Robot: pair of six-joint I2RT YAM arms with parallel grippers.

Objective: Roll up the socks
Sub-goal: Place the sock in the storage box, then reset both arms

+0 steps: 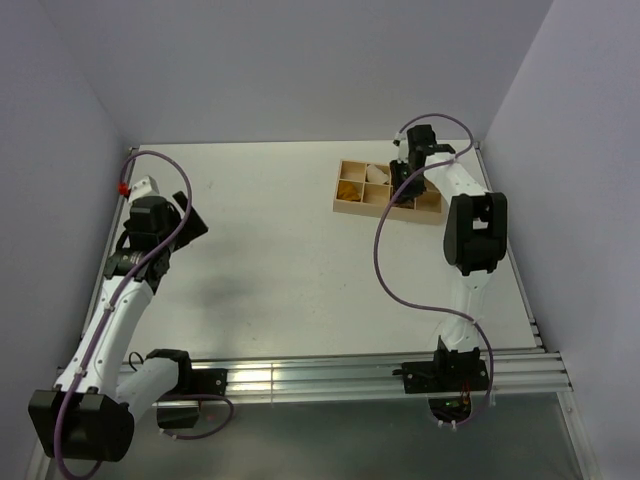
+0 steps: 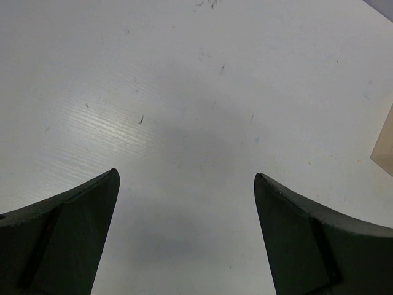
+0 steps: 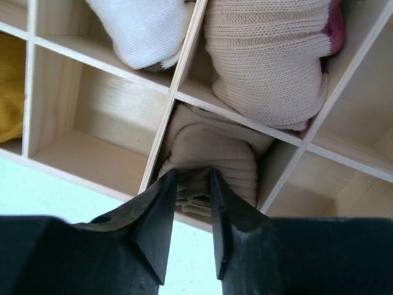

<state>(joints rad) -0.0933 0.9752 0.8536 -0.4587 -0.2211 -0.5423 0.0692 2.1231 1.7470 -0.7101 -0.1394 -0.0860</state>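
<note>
left tool (image 2: 186,178) hanging wide apart, right tool (image 3: 191,178) sitting slightly apart at half-hidden tan sock (image 3: 212,150) in tray (image 3: 80,175), grip unclear, mustard sock (image 3: 9,92) cropped

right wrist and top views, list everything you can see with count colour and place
table: one, white, under everything
tray: one, pale wood, divided, far right of table
tan-brown sock: one, near compartment
mustard sock: one, left compartment
white bundle: one, far compartment
beige bundle: one, pink tip, far compartment beside white
left gripper: black, open, over bare table
right gripper: black, jaws narrowly apart at tan-brown sock
</note>
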